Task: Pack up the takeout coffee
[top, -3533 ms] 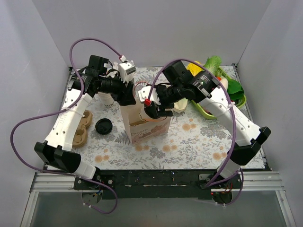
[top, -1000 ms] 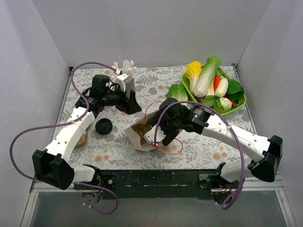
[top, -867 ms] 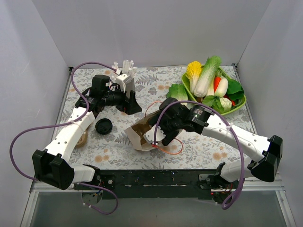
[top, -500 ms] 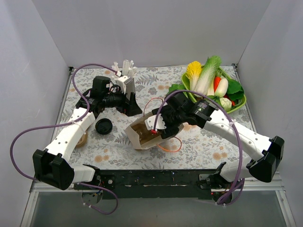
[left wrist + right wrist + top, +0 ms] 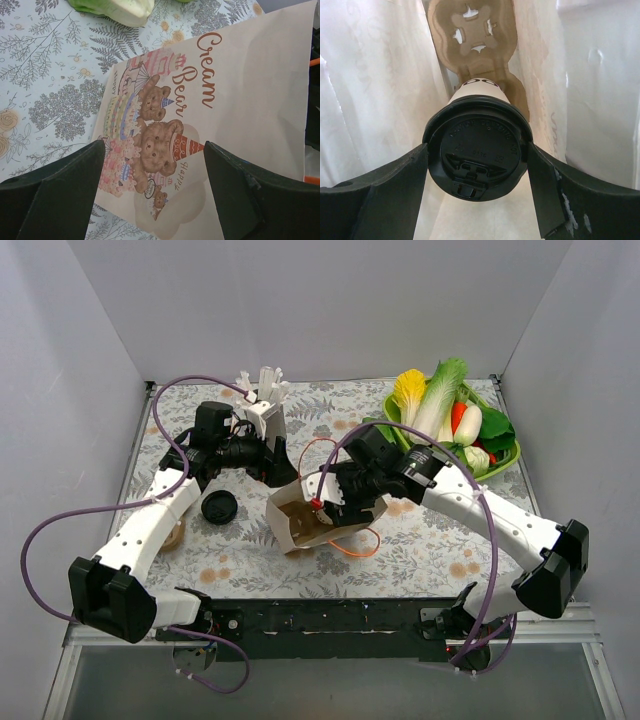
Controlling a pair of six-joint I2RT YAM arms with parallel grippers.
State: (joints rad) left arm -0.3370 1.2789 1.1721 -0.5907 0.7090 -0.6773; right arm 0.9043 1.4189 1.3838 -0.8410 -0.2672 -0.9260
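Observation:
The takeout coffee [image 5: 476, 150], a cream cup with a black lid, sits deep inside the paper bag [image 5: 380, 85]. My right gripper [image 5: 477, 152] is shut on its lid, fingers [image 5: 395, 190] pressed to both sides. A brown cardboard cup carrier [image 5: 472, 30] lies beyond the cup at the bag's bottom. In the top view the bag [image 5: 295, 525] lies tilted on the table, and my right gripper [image 5: 335, 505] reaches into its mouth. My left gripper [image 5: 275, 455] is open and empty just behind the bag. In its wrist view the gripper [image 5: 154, 145] hovers over the printed bag side [image 5: 235, 95].
A loose black lid [image 5: 218, 507] lies left of the bag, with a brown carrier piece [image 5: 172, 532] beyond it under the left arm. A green basket of vegetables [image 5: 505, 455] stands at the back right. A cabbage piece [image 5: 120, 7] lies near the bag.
The bag stood upright 3.5 s ago between both grippers; now it lies tipped. The left gripper has let go and moved down. The right gripper has moved lower in the bag mouth.

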